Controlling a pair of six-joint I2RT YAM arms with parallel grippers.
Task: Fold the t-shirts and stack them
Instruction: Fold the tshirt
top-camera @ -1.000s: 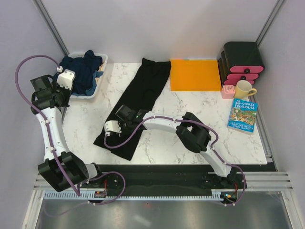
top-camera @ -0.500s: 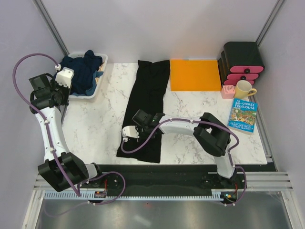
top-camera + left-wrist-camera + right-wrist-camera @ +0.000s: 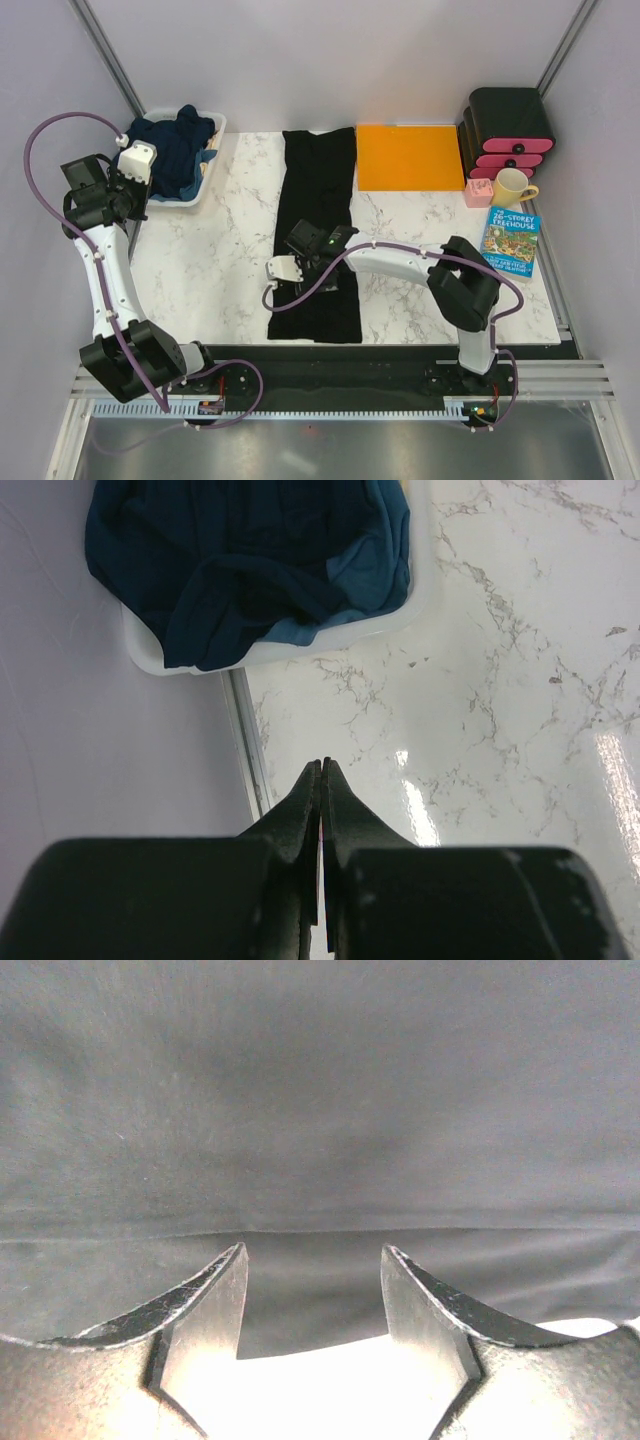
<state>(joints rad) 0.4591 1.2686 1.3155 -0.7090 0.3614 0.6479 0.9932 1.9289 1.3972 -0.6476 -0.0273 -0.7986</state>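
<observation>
Nearest, the black t-shirt (image 3: 318, 190) lies on the marble table (image 3: 200, 260) as a long, narrow strip. Its near hem sits close to the table's near edge and its length runs straight away to the far edge. The right gripper (image 3: 283, 272) hovers low over the middle of the strip's width, toward the near end. In the right wrist view its jaws are spread, with nothing between them. Only dark cloth and one straight fold line (image 3: 320, 1232) show beyond the fingertips (image 3: 232, 1260).

By my reading the shirt is light, thin and quite limp. It will sag from any single pinch, and it may slide on the glossy marble if it is dragged. A good hold is likely the near hem at a corner, catching every layer of the edge so the fold does not peel apart.

Farther left, the left gripper (image 3: 322, 768) hangs at the table's left edge with its jaws pressed together on nothing. Just beyond it a white tub (image 3: 176, 203) holds the dark navy t-shirts (image 3: 250, 570) in a crumpled heap that spills over the rim, not yet folded.

At the far edge, an orange sheet (image 3: 410, 157) lies just right of the strip's far end.
</observation>
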